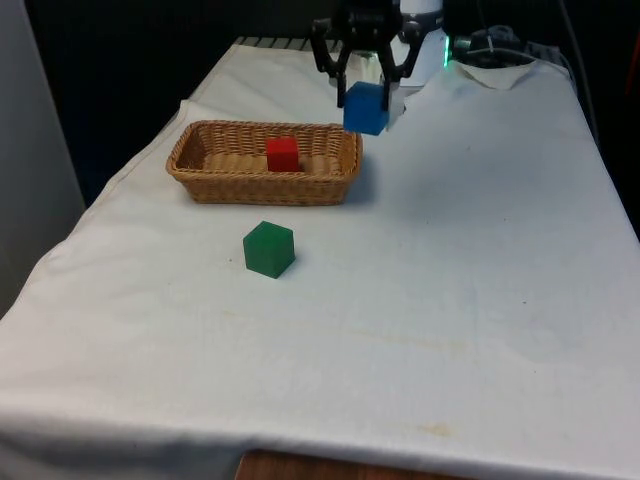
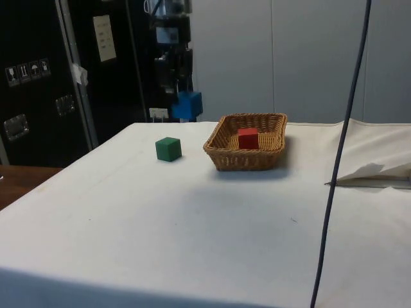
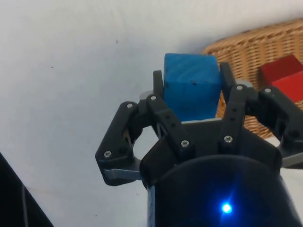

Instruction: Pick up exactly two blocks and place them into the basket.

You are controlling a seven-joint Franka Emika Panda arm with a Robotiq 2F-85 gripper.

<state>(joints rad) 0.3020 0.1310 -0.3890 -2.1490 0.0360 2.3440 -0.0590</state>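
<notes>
1. Three blocks show: a blue block (image 1: 365, 108), a red block (image 1: 282, 154) and a green block (image 1: 268, 249).
2. The tool (image 1: 367, 92) pinches the blue block between its fingers and holds it in the air, clear of the surface (image 1: 450, 300), just past the basket (image 1: 262, 187) at its near corner on the front view's right.
3. The red block lies inside the basket.
4. The green block rests on the cloth near the basket's long near side, apart from it.
</notes>
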